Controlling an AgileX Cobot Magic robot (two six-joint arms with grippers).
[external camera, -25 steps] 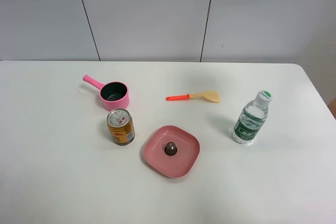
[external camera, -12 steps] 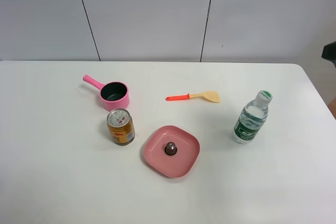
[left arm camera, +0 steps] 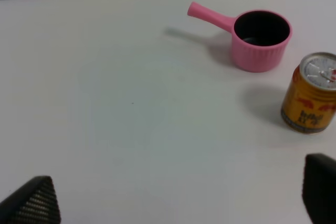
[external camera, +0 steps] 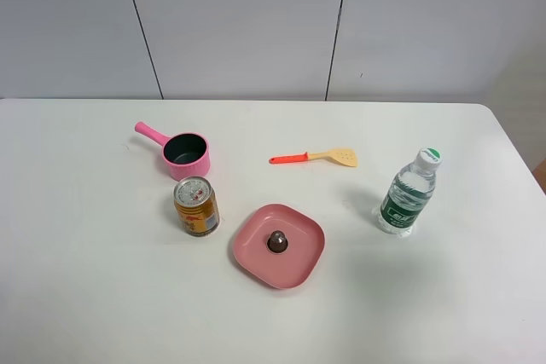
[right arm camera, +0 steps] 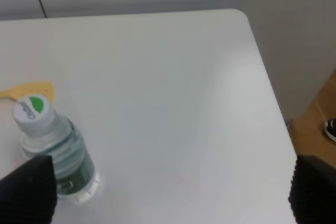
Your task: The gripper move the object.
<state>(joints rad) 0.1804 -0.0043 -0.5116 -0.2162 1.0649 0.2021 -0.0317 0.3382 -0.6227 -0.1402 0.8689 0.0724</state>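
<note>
Exterior high view: the knob (external camera: 277, 242) sits in the middle of a pink plate (external camera: 300, 266) on the white counter (external camera: 85, 253), with a can (external camera: 196, 206) just beside the plate, a pink pot (external camera: 186, 154) beyond it, a spatula (external camera: 314, 157) and a bottle (external camera: 409, 193); no arm shows.

Left wrist view: the left end effector (left arm camera: 178, 203) stands wide open, holding nothing, near can and pot.

Right wrist view: the right end effector (right arm camera: 170, 195) is spread wide, empty, over the counter by the bottle.

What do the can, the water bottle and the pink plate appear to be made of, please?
Can: metal, judging by its shiny silver lid, printed gold wall. Water bottle: clear thin plastic, see-through, ribbed, green label. Pink plate: probably plastic, matte, uniform colour; could be silicone.
</note>
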